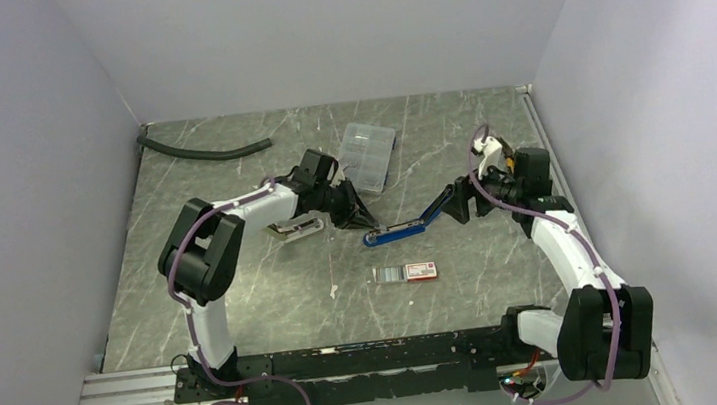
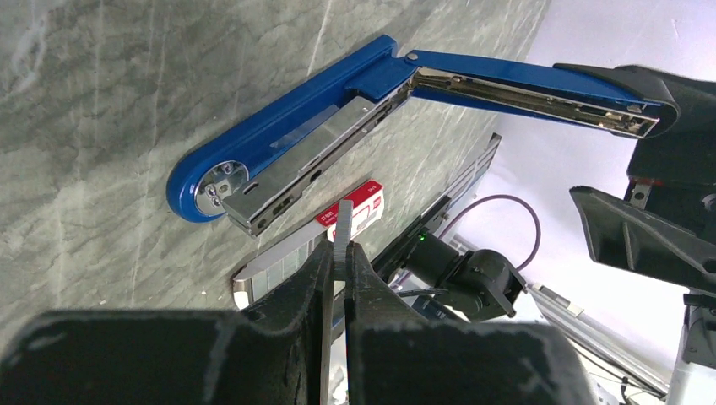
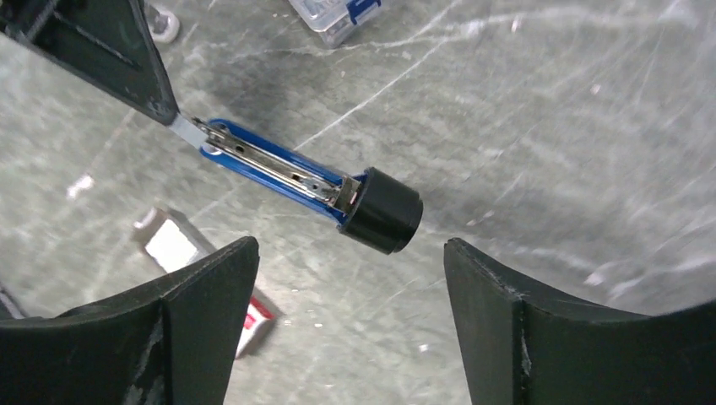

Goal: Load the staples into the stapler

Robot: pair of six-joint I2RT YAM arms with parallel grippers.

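Beside blue stapler (image 2: 287, 135), thin silvery staples (image 2: 343, 238)

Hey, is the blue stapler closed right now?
No, the blue stapler is hinged wide open in the left wrist view, its top arm swung well away from its base.

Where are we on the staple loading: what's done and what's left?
Done: the stapler lies swung open, its lid raised. In hand: the left gripper is shut on a staple strip, its tip near the stapler's lower end. The right gripper stands open around the lid's end, gripping nothing. Left: seat the strip in the channel, then close the lid.
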